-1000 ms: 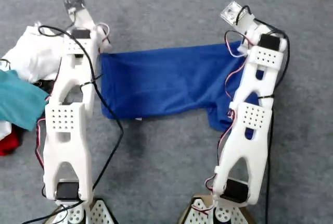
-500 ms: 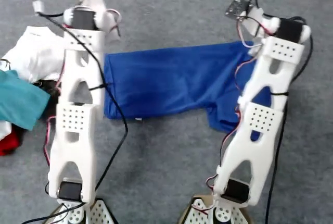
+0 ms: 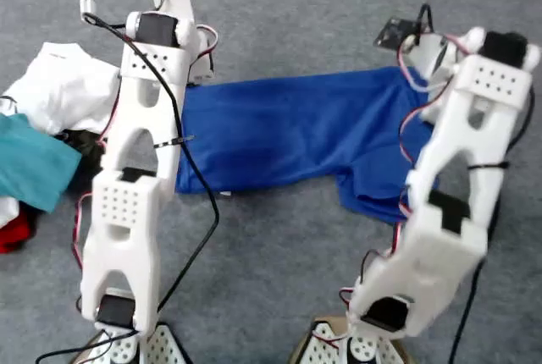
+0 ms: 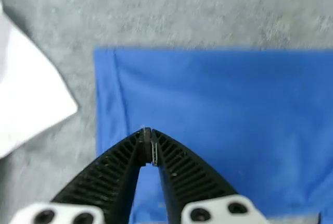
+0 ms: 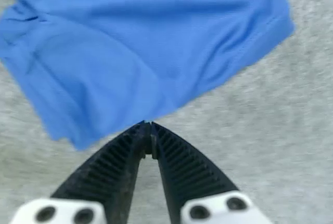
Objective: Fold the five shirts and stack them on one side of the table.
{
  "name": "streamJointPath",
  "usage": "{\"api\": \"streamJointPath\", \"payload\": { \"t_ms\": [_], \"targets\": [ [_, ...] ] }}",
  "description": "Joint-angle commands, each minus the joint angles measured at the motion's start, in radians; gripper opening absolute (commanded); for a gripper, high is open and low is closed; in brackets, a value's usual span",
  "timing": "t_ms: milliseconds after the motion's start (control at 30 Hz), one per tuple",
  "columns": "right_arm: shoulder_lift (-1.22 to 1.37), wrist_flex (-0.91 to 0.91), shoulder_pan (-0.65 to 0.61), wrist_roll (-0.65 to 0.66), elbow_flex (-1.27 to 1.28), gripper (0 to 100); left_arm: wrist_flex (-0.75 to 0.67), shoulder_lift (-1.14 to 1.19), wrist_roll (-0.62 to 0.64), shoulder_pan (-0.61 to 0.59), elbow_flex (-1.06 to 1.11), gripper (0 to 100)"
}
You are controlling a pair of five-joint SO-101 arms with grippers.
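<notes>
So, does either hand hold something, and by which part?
Neither hand holds anything. The left hand is shut over the shirt, the right hand shut at its edge.

The blue shirt is covering the middle of the worktop, and a pile of clothes is blocking the left edge. Free strips are running along the far, near and right sides.
</notes>
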Motion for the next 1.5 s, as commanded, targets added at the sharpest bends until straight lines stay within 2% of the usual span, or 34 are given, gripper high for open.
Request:
{"api": "streamJointPath", "payload": {
  "t_ms": [0, 133, 267, 400, 567, 767, 967, 1133, 1333, 1467],
  "targets": [
    [-0.226, -0.155, -0.035, 0.018, 0.394, 0.2, 0.008, -0.203, 0.002, 0.009, 0.321, 2],
    [-0.332, -0.342, -0.041, 0.023, 0.685, 0.2, -0.026, -0.329, 0.017, -0.005, 0.571, 2],
    [-0.338, -0.551, -0.031, 0.069, 0.858, 0.2, -0.227, -0.426, 0.011, -0.029, 0.839, 2],
    [-0.317, -0.580, -0.019, 0.078, 0.871, 0.2, -0.400, -0.510, 0.011, -0.035, 1.080, 2],
    [-0.292, -0.532, -0.015, 0.078, 0.874, 0.2, -0.514, -0.596, 0.011, -0.035, 1.263, 2],
    [-0.335, -0.387, -0.035, 0.080, 0.895, 0.2, -0.525, -0.667, 0.009, -0.037, 1.329, 2],
    [-0.355, -0.388, -0.065, 0.117, 1.004, 0.2, -0.519, -0.680, 0.009, -0.037, 1.335, 2],
    [-0.357, -0.382, -0.107, 0.117, 1.049, 0.2, -0.517, -0.680, 0.009, -0.081, 1.332, 2],
    [-0.503, -0.390, -0.016, 0.124, 0.935, 0.2, -0.516, -0.682, 0.009, -0.161, 1.333, 2],
    [-0.544, -0.448, 0.005, 0.199, 0.929, 0.6, -0.485, -0.680, 0.009, -0.178, 1.324, 2]
  ]
}}
